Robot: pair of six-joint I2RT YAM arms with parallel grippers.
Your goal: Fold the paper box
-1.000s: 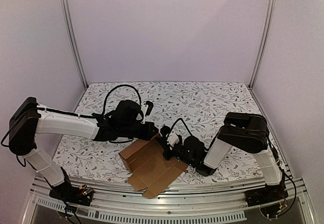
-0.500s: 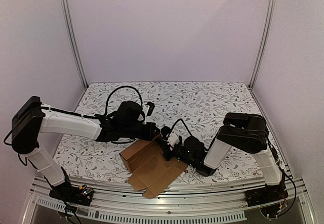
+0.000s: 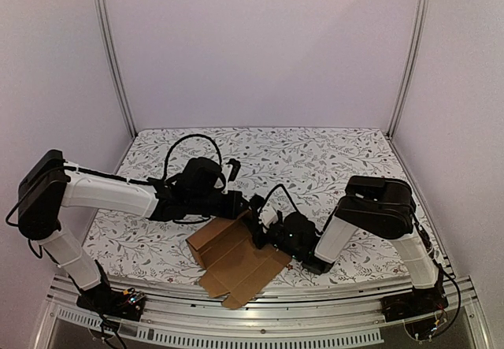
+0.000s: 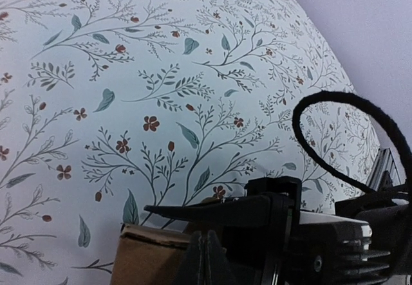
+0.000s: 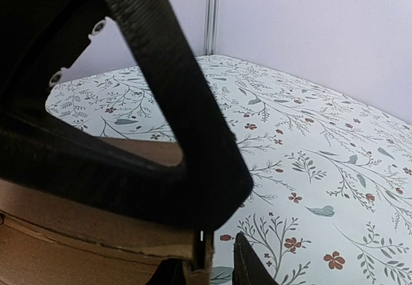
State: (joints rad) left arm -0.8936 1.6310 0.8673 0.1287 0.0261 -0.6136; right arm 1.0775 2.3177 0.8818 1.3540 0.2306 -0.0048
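The paper box [image 3: 240, 262], a plain brown die-cut sheet of unprinted matte cardboard, lies mostly flat at the near middle of the table. Its creased panels spread toward the front rail, and one panel at the far left end is raised along a fold. It rests on a white tablecloth [image 3: 339, 160] printed with thin grey-green branches, leaves and small red flowers. The black left gripper [image 3: 240, 205] reaches in from the left on a white-shelled arm and sits at the top edge of the raised panel. In the left wrist view its fingers [image 4: 212, 266] are pressed together with only a thin seam between them. The blunt, fibrous cardboard edge [image 4: 145, 256] stands just beside them; whether any cardboard is pinched cannot be told. The black right gripper [image 3: 258, 224] comes in low from the right and meets the sheet near the same raised panel. In the right wrist view its jaws stand slightly apart around a ragged cardboard edge [image 5: 193, 259], and a sliver of cloth shows between the cardboard and the finger [image 5: 248, 269] on the right. A fuzzy black braided cable [image 4: 347, 98] arcs over the cloth in the left wrist view. Smooth pale lilac walls [image 3: 260, 50] and slim aluminium posts [image 3: 110, 50] enclose the table.
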